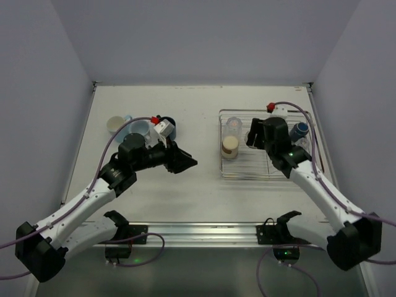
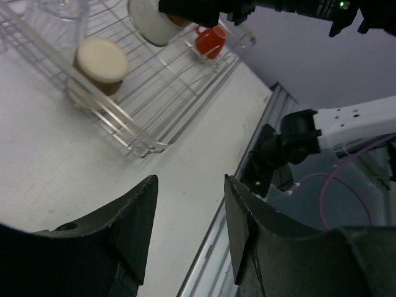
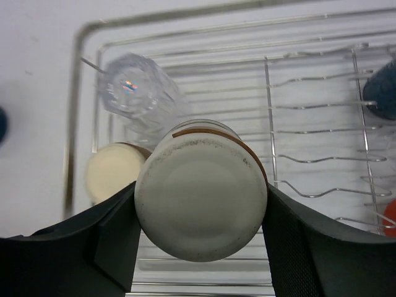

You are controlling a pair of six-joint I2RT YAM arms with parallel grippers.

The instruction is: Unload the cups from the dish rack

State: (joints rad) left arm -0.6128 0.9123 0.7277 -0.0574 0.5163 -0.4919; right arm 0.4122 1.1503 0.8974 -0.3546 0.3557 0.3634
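Observation:
The silver wire dish rack [image 1: 306,162] stands on the right of the table. My right gripper [image 1: 254,134] is over it, shut on an upturned cream cup with an orange band [image 3: 201,189], also in the left wrist view [image 2: 150,21]. In the rack are a clear glass tumbler [image 3: 133,90], an upturned tan cup [image 3: 111,172], a dark blue cup [image 3: 383,90] and an orange cup [image 3: 390,216]. My left gripper [image 1: 185,162] is open and empty over bare table left of the rack. A cream cup [image 1: 115,125], a light blue cup [image 1: 138,129] and a dark navy cup [image 1: 168,129] stand at the left.
Low, wavy wires run across the rack's right half. The left arm's wrist partly hides the cups at the left. A metal rail [image 1: 198,230] runs along the table's near edge. Walls close the table on three sides.

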